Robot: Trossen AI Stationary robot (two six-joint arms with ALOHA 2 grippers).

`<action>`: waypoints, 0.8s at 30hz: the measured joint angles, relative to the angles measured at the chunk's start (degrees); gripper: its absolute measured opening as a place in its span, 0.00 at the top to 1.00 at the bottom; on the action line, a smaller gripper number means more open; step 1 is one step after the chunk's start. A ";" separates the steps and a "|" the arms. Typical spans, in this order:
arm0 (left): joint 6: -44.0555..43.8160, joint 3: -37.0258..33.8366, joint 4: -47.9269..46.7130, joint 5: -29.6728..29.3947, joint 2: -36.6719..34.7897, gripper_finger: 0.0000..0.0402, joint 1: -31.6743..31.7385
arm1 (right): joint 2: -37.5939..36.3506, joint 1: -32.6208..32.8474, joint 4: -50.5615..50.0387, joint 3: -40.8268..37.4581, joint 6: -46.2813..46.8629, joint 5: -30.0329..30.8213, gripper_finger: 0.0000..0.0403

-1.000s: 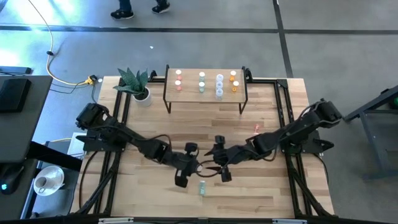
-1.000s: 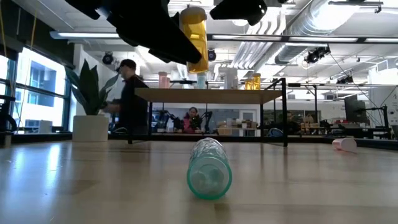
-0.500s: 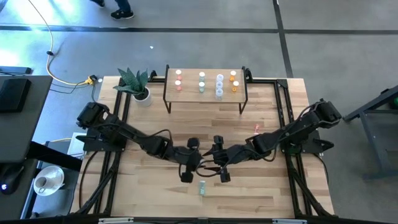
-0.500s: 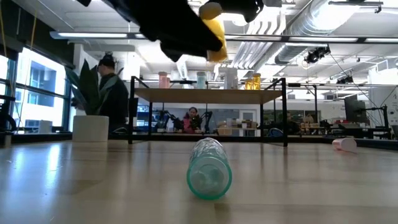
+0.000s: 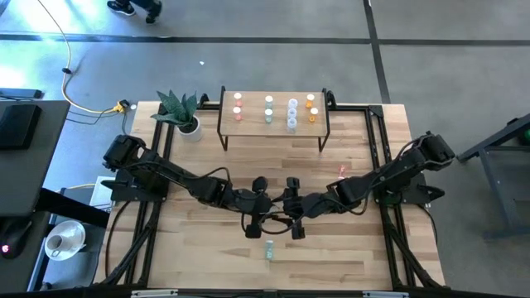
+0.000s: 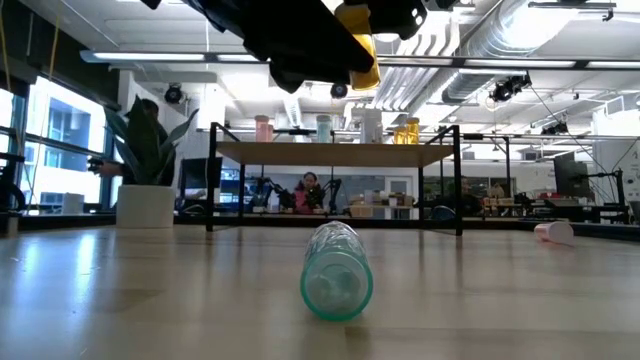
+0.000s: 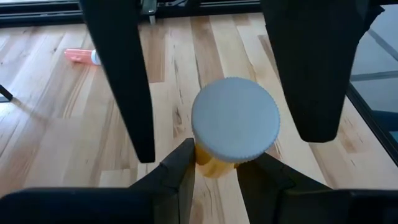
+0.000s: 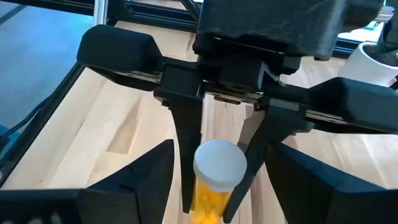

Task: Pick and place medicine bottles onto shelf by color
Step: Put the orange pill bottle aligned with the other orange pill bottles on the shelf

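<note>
My left gripper is shut on an orange bottle with a white cap, above the table's middle, near its front. My right gripper faces it, open. Its two fingers stand on either side of the bottle and touch nothing. The bottle shows high in the low view. The light-wood shelf stands at the far edge with pink, green, clear and orange bottles upright on it. A green bottle lies on its side near the front edge. My left gripper pinches the bottle's orange body just under the white cap, between its two fingers. The fingers come from the table's left, slanting down. The bottle is lifted clear of the table, roughly upright with its cap up.
A pink bottle lies on its side to the right of the middle; it also shows in the low view. A potted plant stands at the far left, beside the shelf. A person moves in the room behind.
My left gripper has carried the orange bottle toward the table's right and a little up, in between the open fingers of my right gripper. The bottle stays held and clear of the table. The green bottle has not moved.
</note>
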 joint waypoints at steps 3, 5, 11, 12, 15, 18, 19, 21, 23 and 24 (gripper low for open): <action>0.00 0.00 0.08 -0.09 0.00 0.76 0.00 | 0.00 0.00 -0.21 0.00 0.62 -0.02 0.43; 0.00 0.00 0.06 -0.39 0.00 0.76 0.00 | 0.00 0.00 -0.98 0.00 1.54 -0.02 0.46; 0.01 0.00 0.70 -0.50 0.00 0.76 0.00 | 0.00 0.00 -1.94 0.00 2.58 -0.02 0.58; 0.00 0.00 0.75 -0.50 0.00 0.76 0.00 | 0.00 0.00 -1.84 0.00 2.58 0.00 0.60; 0.01 0.00 0.76 -0.48 0.00 0.76 0.30 | 0.00 0.00 -1.60 0.00 2.58 0.00 0.66; 0.02 0.00 0.69 -0.46 0.00 0.76 0.79 | 0.00 -0.02 -1.79 0.00 2.59 0.19 0.70; 0.05 0.00 0.68 -0.41 0.00 0.75 1.01 | -0.02 -0.02 -1.93 0.00 2.58 0.44 0.71; 0.08 0.00 0.67 -0.27 0.00 0.75 1.37 | -0.02 -0.07 -2.07 0.00 2.57 0.53 0.73; 0.07 0.00 0.67 -0.22 0.00 0.74 1.57 | -0.02 -0.07 -2.19 0.00 2.56 0.57 0.74; 0.06 0.00 0.67 -0.22 0.00 0.73 1.62 | -0.02 -0.07 -2.27 0.00 2.56 0.57 0.75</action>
